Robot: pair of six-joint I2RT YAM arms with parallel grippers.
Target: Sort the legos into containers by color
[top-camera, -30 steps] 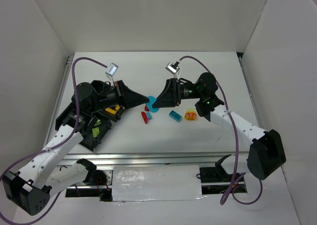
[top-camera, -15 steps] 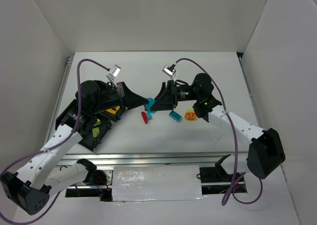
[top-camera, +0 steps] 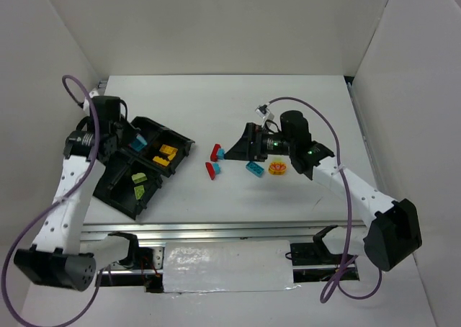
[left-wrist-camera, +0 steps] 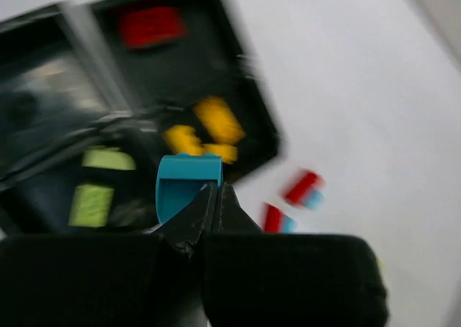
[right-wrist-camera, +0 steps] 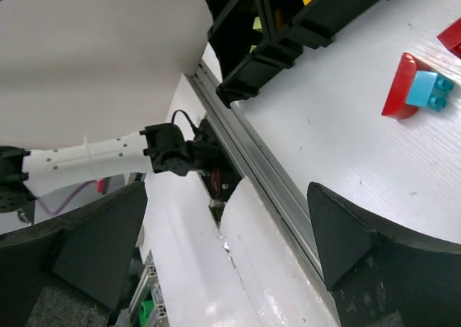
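My left gripper (left-wrist-camera: 216, 190) is shut on a cyan lego (left-wrist-camera: 189, 183) and holds it above the black tray of containers (top-camera: 115, 190). From above, that lego (top-camera: 139, 138) hangs over the tray's far part, at the left gripper (top-camera: 134, 137). Yellow legos (top-camera: 167, 155), green legos (top-camera: 138, 183) and a red one (left-wrist-camera: 151, 26) lie in separate containers. My right gripper (top-camera: 236, 149) stands open and empty above the table's middle. Near it lie two red-and-cyan pairs (top-camera: 216, 153) (top-camera: 212, 169), a cyan lego (top-camera: 253, 168) and a yellow-red piece (top-camera: 277, 168).
The right wrist view looks along the table toward the tray (right-wrist-camera: 288, 32) and the metal rail (right-wrist-camera: 259, 168) at the near edge, with a red-and-cyan pair (right-wrist-camera: 416, 89) on the white surface. White walls enclose the table on three sides.
The right gripper opened and let go of the cyan lego. The left arm swung left with it, from the table's middle to above the tray. The right arm drew back slightly.
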